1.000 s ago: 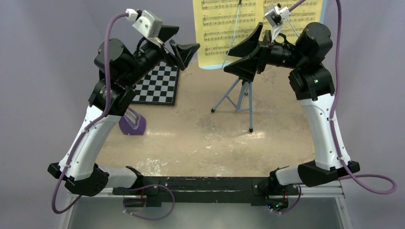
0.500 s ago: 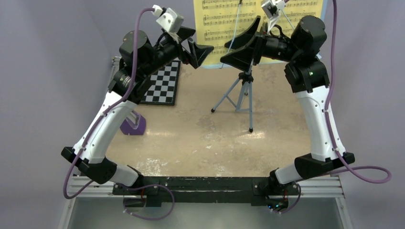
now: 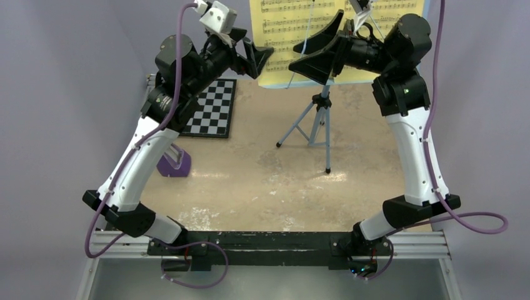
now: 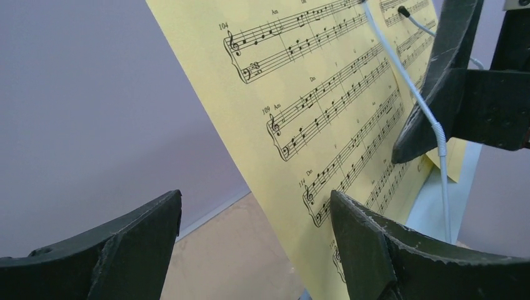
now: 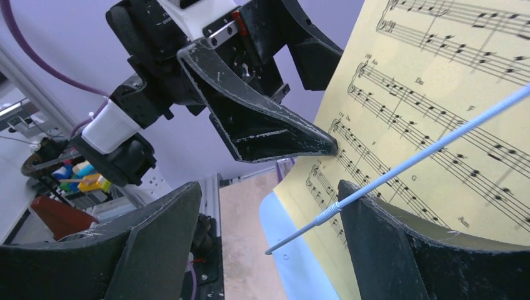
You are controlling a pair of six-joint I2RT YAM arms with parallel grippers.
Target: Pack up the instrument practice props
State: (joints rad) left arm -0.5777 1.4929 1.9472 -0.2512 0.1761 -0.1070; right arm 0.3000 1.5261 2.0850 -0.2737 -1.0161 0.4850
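Standing near the middle of the surface [image 3: 262,181], one light blue music stand [image 3: 324,134] is carrying two yellow sheets of music [image 3: 284,31]. The sheets are sitting upright with their printed faces turned toward the arms and their width running left to right; their tops are being cut off by the frame. Two thin wire clips are crossing their faces at a slant.

One purple metronome [image 3: 174,164] is sitting near the left edge, partly hidden behind the left arm. One checkerboard [image 3: 212,109] is lying flat farther back on that side.

The two grippers are both hanging high in front of the sheets, each with its jaws spread wide apart and holding nothing. The left gripper [image 3: 255,55] is straddling the sheets' left edge, one finger [image 5: 275,134] reaching the paper's margin; whether it is touching cannot be told. The right gripper [image 3: 315,53] is facing it near the sheets' lower left part.

The roomiest stretch of surface is lying between the stand's feet and the arm bases.
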